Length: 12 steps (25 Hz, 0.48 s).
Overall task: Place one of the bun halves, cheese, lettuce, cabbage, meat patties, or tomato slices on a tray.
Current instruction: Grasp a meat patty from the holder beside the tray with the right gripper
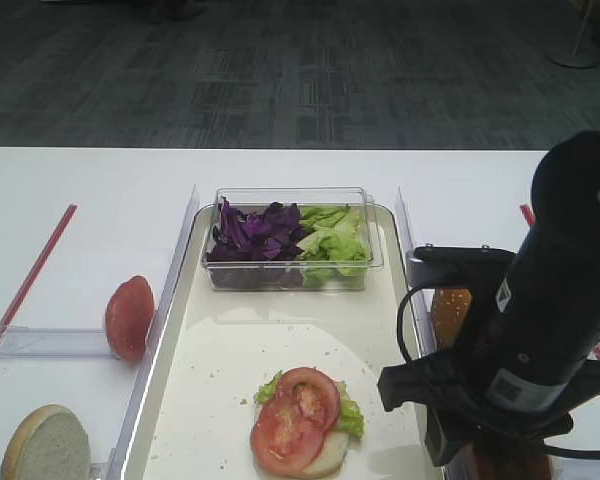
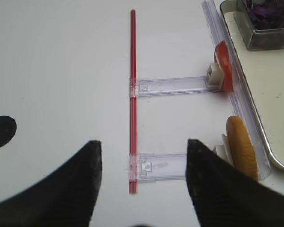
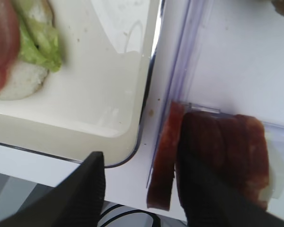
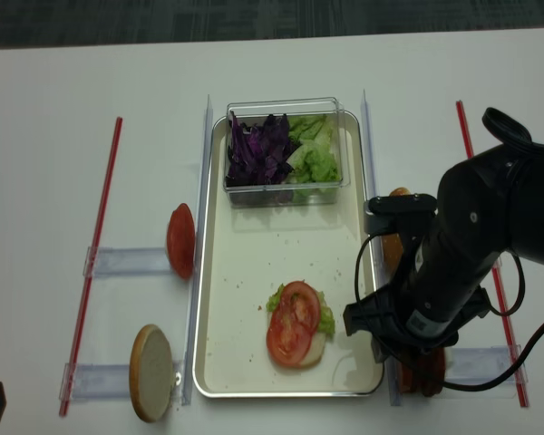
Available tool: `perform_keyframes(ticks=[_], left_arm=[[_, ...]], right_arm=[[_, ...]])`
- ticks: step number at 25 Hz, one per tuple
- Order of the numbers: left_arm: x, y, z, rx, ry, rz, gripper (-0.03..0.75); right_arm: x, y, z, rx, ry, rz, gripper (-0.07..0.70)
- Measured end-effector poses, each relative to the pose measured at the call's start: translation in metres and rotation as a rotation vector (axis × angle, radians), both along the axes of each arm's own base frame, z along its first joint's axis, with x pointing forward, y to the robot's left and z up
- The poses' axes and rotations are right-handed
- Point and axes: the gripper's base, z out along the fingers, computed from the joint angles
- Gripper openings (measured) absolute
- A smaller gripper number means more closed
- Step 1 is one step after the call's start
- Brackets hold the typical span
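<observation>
The patties (image 3: 217, 156) are standing on edge in a row in the clear holder (image 3: 180, 71) on the tabletop (image 3: 236, 56), just outside the tray's (image 3: 109, 94) rim. In the right wrist view, your right fingers (image 3: 92, 189) are straddling the outermost disc: one finger is coming down on the tray side of it, the other is sitting between it and the rest of the row. The fingers are standing partly apart and I cannot tell whether they are pressing the disc yet.

The disc is looking thin, light and fairly stiff, with a smooth face that may slip. Take it across its flat faces, low enough that it is not pivoting out.

The neighbouring discs are crowding the inner finger, and the holder wall and tray rim are lying close beside the outer one. Farther past the outer finger, the bun half (image 3: 19, 80) with lettuce (image 3: 40, 40) and tomato (image 3: 2, 33) is waiting on the tray.

Your left fingers (image 2: 92, 175) are hanging released over bare tabletop.
</observation>
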Motion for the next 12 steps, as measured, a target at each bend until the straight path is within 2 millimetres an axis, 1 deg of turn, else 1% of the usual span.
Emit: perform_keyframes(ticks=[7, 12], left_arm=[[0.0, 0.0, 0.0, 0.0, 0.0, 0.0, 0.366], [0.0, 0.0, 0.0, 0.0, 0.0, 0.0, 0.366]], right_arm=[[0.0002, -0.0011, -0.0002, -0.011, -0.004, 0.005, 0.323], [0.0002, -0.0016, -0.0004, -0.017, -0.005, 0.01, 0.251]])
